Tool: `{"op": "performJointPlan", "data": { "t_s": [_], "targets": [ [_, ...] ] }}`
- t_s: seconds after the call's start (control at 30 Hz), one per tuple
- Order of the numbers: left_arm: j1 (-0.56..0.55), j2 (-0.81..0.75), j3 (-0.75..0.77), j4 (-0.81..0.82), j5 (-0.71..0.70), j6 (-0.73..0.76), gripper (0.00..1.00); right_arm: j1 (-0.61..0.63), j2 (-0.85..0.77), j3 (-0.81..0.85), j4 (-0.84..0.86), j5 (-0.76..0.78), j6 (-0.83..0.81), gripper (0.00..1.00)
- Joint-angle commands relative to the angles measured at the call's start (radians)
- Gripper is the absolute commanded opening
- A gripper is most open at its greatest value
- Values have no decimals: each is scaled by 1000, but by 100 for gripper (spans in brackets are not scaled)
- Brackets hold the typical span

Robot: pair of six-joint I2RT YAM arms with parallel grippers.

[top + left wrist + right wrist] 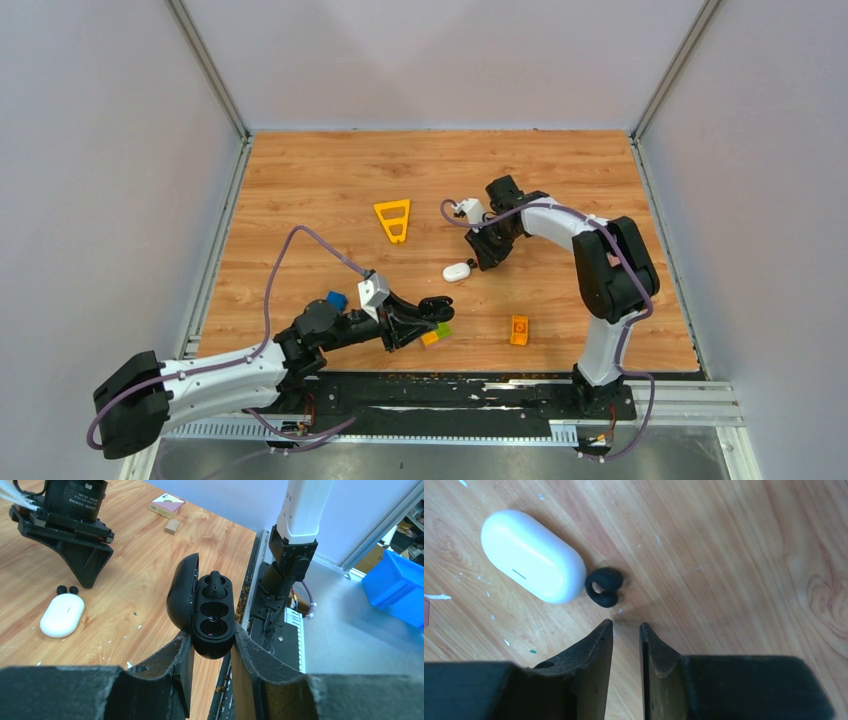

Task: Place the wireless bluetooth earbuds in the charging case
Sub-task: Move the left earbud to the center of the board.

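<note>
The wooden table (pixel 300 180) carries everything. My left hand (pixel 211 632), raised well above the table near its front edge, is pressed against both sides of the black charging case (pixel 212 617). It pinches the case by its lower end, with the lid swung open to one side. The upper socket holds a seated earbud (pixel 215 582), and the socket below it shows its glossy bottom.

My right hand (pixel 626 626) hangs just above the boards farther out, its fingers a narrow slit apart with nothing between them. Just ahead of it lies the white case (pixel 531 555), closed and flat on the table.

An orange brick (pixel 519 330) lies well apart from both hands, and a yellow-green brick (pixel 437 334) sits just beside my left hand.

Smallest is the loose earbud (pixel 604 586), black and ring-shaped. It lies right before my right fingertips, at the white case's end. It seems to touch that case, though shadow blurs the join.
</note>
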Motion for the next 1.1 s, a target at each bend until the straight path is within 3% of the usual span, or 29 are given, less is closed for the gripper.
{"op": "performJointPlan", "data": {
  "t_s": [0.0,0.13,0.27,0.7,0.8,1.07],
  "targets": [
    [-2,-19,-2,37,-6,-1,0,44,12,-16,15,29,-22,28],
    [-3,-20,-5,39,-8,-4,0,68,15,-17,32,23,-1,28],
    [-2,-20,-5,34,-8,-4,0,80,50,62,-28,-26,43,20],
    [-2,-27,0,16,-6,3,0,83,53,180,-199,-86,107,25],
    [-2,-36,3,4,-6,7,0,58,35,234,-257,-98,47,25],
    [-3,-77,17,-50,-5,11,0,55,17,268,-254,-150,-394,22]
  ]
}}
